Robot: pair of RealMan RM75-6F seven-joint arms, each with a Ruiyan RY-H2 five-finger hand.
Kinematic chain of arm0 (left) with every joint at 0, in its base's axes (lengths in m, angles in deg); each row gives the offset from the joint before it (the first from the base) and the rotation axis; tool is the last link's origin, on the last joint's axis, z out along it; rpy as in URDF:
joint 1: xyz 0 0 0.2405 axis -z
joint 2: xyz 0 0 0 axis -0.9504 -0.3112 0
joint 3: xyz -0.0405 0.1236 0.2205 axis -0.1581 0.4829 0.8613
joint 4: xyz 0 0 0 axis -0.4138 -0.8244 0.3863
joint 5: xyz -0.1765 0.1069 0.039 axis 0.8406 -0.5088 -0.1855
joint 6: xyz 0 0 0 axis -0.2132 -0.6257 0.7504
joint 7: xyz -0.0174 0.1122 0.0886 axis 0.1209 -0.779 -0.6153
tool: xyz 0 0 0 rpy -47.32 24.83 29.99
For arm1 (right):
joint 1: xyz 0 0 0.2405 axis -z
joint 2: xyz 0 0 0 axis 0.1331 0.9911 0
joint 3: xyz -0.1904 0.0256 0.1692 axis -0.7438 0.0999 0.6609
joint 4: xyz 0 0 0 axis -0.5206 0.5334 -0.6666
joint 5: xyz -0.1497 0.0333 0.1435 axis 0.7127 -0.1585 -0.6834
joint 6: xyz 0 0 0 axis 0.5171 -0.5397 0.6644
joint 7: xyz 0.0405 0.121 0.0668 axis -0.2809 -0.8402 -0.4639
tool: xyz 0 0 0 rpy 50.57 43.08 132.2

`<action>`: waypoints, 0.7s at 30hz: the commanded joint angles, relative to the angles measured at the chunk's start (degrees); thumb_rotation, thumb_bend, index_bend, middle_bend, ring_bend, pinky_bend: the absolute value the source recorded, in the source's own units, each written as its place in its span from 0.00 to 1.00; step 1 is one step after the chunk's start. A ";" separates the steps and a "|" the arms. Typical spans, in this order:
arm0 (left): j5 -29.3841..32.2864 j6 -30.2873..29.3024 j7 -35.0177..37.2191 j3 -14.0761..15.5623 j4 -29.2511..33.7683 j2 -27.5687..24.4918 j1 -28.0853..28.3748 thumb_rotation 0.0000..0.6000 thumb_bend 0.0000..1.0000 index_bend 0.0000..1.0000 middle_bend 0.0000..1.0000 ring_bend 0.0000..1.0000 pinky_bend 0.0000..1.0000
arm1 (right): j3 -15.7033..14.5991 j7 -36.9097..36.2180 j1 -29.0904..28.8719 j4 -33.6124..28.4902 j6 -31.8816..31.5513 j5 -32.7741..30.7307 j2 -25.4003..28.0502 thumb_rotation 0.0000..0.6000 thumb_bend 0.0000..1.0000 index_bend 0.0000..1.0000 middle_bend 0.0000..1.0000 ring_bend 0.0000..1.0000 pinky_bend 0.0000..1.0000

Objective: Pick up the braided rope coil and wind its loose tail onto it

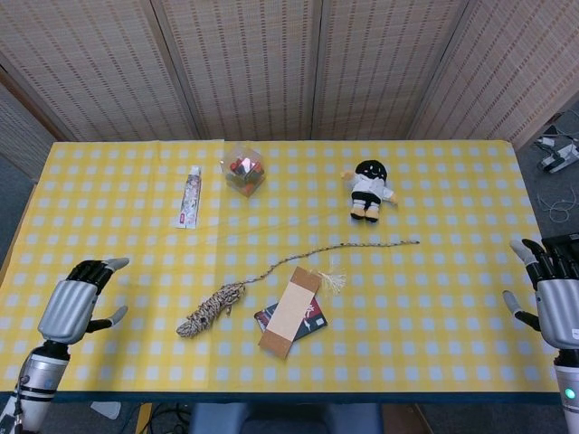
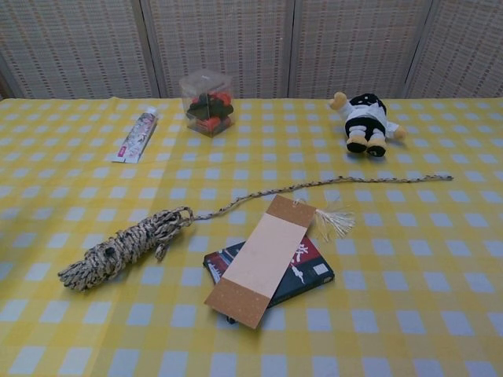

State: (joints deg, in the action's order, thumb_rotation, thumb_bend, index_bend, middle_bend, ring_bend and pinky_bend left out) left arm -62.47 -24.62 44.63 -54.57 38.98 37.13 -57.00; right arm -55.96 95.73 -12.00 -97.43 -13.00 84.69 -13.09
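Observation:
The braided rope coil [image 1: 211, 310] [image 2: 123, 247] lies on the yellow checked cloth, left of centre. Its loose tail [image 1: 348, 246] [image 2: 330, 183] runs out straight to the right across the table. My left hand [image 1: 75, 304] hovers over the table's left front part, well left of the coil, fingers slightly curled and holding nothing. At the table's right edge my right hand [image 1: 554, 289] stands with fingers spread, far from the tail's end. Neither hand shows in the chest view.
A tan bookmark with a tassel [image 1: 291, 310] [image 2: 262, 260] lies on a dark card [image 1: 305, 321] just right of the coil, just short of the tail. Further back are a tube [image 1: 189, 208], a clear box [image 1: 243, 169] and a small plush doll [image 1: 369, 190].

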 commanded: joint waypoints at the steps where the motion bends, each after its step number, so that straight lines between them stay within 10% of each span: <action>1: -0.98 3.09 -1.30 -0.26 0.74 1.67 2.70 1.00 0.23 0.22 0.24 0.23 0.16 | 0.02 0.02 0.08 -0.20 -0.04 -0.14 0.18 1.00 0.24 0.16 0.16 0.08 0.20; 21: -1.33 10.91 -9.38 1.99 -4.73 14.67 9.98 1.00 0.23 0.15 0.24 0.23 0.16 | -0.20 -0.62 0.85 -0.59 0.57 -1.93 0.75 1.00 0.24 0.16 0.16 0.08 0.20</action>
State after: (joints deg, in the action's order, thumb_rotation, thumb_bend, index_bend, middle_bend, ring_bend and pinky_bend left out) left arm -64.15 -13.86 35.97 -52.87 34.84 51.05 -47.17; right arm -56.15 95.12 -11.16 -98.02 -12.44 82.77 -12.34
